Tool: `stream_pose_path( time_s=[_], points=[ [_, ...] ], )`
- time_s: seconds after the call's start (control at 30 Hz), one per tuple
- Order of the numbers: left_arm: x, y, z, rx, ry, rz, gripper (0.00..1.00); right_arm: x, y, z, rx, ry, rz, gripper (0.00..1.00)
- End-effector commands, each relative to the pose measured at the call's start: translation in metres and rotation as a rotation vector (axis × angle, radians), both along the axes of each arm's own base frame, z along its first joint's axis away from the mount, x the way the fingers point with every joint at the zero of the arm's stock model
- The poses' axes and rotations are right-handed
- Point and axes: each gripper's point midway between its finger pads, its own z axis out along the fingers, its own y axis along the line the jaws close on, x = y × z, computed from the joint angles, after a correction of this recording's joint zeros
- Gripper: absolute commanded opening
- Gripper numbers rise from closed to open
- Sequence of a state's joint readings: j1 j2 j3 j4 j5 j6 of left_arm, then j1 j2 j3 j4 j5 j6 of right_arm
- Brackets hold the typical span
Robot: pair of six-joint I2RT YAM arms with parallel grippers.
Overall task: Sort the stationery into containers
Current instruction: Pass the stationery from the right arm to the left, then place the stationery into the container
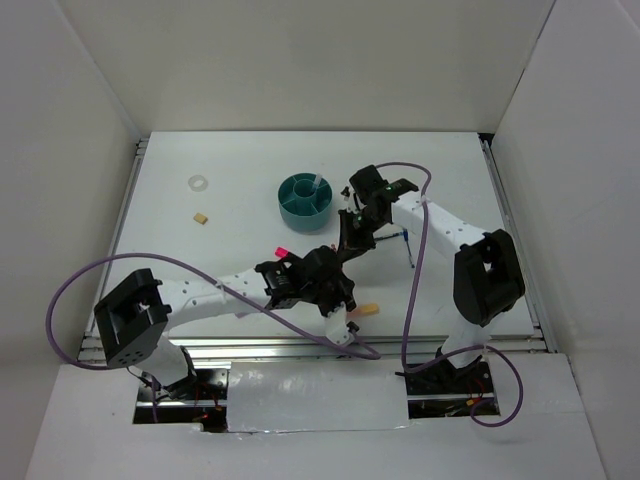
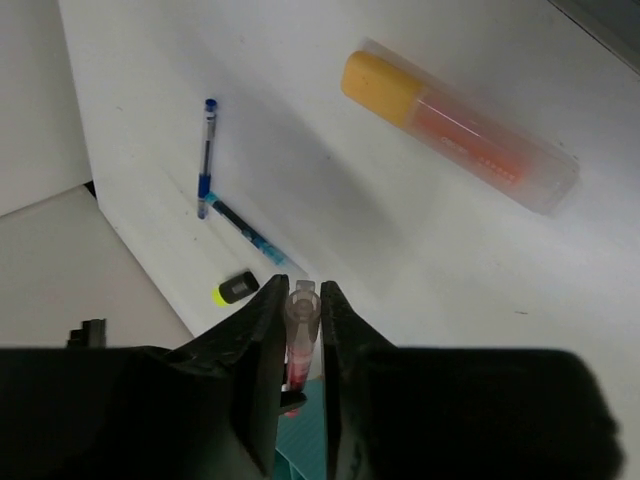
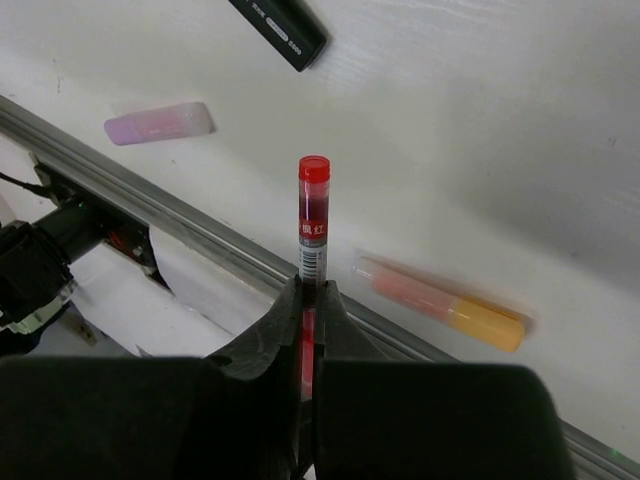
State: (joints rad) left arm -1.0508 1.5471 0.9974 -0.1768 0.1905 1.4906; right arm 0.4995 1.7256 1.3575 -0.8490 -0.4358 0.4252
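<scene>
The left gripper [image 2: 302, 292] was taking a red pen [image 2: 302, 312] from the right gripper [image 3: 312, 290], likely bound for the teal organizer [image 1: 306, 195].

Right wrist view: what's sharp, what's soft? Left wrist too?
Right wrist: thin red-capped pen in the right pincer is sharp; lilac stick and orange stick are soft. Left wrist: left pincer, shut on the same pen, is a black silhouette; thin blue pen crisp.

Left arm [image 1: 220, 293] and right arm [image 1: 440, 225] crowd the teal organizer's [image 1: 300, 212] near side; far side free.
</scene>
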Motion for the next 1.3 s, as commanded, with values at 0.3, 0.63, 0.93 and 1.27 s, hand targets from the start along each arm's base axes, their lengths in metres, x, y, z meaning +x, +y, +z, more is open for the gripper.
stream_pose_path(
  time_s=[0.3,0.63,0.93,1.27],
  points=[
    [-0.041,-0.017,0.038,-0.093,0.005,-0.035,0.00,0.003,-0.010,0.037,0.158,-0.084,0.066,0.71],
    [-0.100,-0.033,0.162,-0.415,0.414,0.119,0.00,0.070,-0.109,0.074,0.181,-0.271,0.006,0.83],
    [0.086,0.018,0.271,-0.908,0.939,0.610,0.00,0.100,-0.178,0.069,-0.009,-0.445,-0.138,0.79],
    [0.224,0.094,0.247,-1.161,0.977,0.741,0.00,0.087,-0.190,0.025,-0.043,-0.376,-0.187,0.74]
  ],
)
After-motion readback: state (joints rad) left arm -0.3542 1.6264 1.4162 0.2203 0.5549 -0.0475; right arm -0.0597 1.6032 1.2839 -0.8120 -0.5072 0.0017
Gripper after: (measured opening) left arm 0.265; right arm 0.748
